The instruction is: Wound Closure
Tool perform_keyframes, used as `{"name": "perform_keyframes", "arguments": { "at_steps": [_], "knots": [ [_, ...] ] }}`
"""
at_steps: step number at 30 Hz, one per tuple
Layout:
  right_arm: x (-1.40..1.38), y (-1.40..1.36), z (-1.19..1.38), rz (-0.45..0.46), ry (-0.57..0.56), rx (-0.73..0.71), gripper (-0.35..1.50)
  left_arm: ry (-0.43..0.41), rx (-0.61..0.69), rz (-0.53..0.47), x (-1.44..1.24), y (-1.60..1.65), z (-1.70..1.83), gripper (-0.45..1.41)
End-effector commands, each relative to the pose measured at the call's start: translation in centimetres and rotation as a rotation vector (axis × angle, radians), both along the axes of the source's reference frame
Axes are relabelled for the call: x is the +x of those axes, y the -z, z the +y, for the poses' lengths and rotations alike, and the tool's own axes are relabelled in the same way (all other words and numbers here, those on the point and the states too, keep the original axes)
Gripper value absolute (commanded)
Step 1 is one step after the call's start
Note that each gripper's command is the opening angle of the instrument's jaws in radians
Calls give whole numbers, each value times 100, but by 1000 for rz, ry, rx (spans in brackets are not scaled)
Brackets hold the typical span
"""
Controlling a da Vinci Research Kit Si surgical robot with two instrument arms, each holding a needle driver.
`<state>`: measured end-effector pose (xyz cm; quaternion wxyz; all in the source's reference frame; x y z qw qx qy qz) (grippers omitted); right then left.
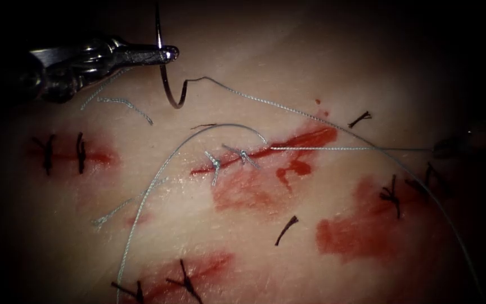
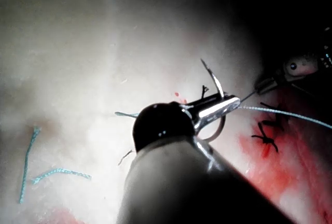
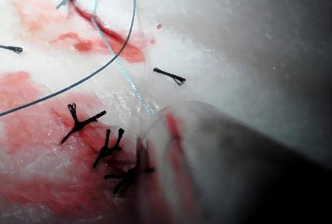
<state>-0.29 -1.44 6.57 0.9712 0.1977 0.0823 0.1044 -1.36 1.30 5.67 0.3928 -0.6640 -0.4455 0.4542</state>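
no readable text, no labels, no brands, no numbers, no signs on anything near the tissue [image 1: 243,50]

The tissue [image 1: 288,73] is pale pinkish cream, smeared with red fluid [image 1: 367,225] in blotchy patches at 4, 6 and 9 o'clock, and the cut [image 1: 271,151] at the centre is a darker red streak. The thread [image 1: 158,177] is pale blue-grey with a faint twisted pattern, as are the 2 knotted stitches [image 1: 243,156] on the cut and the loose cut ends [image 1: 125,104] at 10 o'clock, while the older stitches [image 1: 392,196] around them and the short stray bits [image 1: 286,229] are black. The needle [image 1: 167,84] and the left tool [image 1: 167,54] at 11 o'clock are shiny silver steel.
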Motion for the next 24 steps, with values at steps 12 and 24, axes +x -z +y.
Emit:
{"name": "perform_keyframes", "arguments": {
  "at_steps": [12, 24],
  "knots": [
    [-101, -20, 5, -160, -79, 20, -35, -1, 1, -2, -4, -5, 0, -45],
    [-146, -25, 10, -217, -116, 35, -35, -2, 2, -3, -3, -4, 1, -45]
  ]
}}
